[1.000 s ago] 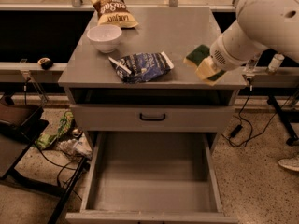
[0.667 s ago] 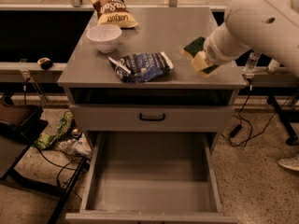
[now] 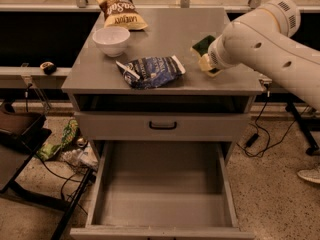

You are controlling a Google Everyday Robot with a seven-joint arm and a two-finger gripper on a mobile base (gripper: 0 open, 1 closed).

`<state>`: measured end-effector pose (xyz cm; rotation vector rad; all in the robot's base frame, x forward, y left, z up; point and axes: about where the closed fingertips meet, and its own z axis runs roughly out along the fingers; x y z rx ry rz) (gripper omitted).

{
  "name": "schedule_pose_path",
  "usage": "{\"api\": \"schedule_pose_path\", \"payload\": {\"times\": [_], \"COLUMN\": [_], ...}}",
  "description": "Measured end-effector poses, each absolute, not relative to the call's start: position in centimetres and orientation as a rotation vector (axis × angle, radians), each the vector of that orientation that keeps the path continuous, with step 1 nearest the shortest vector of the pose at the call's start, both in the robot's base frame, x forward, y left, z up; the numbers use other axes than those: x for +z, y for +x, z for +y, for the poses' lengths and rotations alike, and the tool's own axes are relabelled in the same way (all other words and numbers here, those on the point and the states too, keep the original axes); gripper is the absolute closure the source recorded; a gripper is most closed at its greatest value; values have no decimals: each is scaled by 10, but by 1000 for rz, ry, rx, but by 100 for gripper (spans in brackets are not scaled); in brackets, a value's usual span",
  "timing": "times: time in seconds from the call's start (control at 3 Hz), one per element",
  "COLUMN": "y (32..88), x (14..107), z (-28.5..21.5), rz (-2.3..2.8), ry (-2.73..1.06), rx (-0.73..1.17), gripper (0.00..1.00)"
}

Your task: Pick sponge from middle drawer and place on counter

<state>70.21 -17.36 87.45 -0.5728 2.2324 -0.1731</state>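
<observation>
My gripper (image 3: 206,59) hangs over the right of the surface (image 3: 165,34), jaws clamped on the sponge (image 3: 202,45); light, soft and squashy, it wants gentle pressure across its foam sides.

Speckled floor (image 3: 280,199), black cable (image 3: 250,140) trailing (right side), green litter (image 3: 64,140) and dark stand (image 3: 20,134) at left

Grey cabinet, counter (image 3: 200,24) bearing white bowl (image 3: 111,40), blue snack bag (image 3: 150,71), yellow chip bag (image 3: 119,9) at rear, gripper (image 3: 205,59) over counter's right side, clamped on sponge (image 3: 202,44), upper drawer (image 3: 162,125) closed, middle drawer (image 3: 160,204) pulled open below.
</observation>
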Motion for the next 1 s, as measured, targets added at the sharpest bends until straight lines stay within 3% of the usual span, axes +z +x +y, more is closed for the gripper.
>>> {"api": "schedule_pose_path", "payload": {"times": [0.33, 1.0], "y": [727, 727], "x": [863, 863], "z": [-164, -164], "rz": [2199, 2199], "ry": [-573, -573], "rx": [-200, -200], "gripper": [97, 50]}}
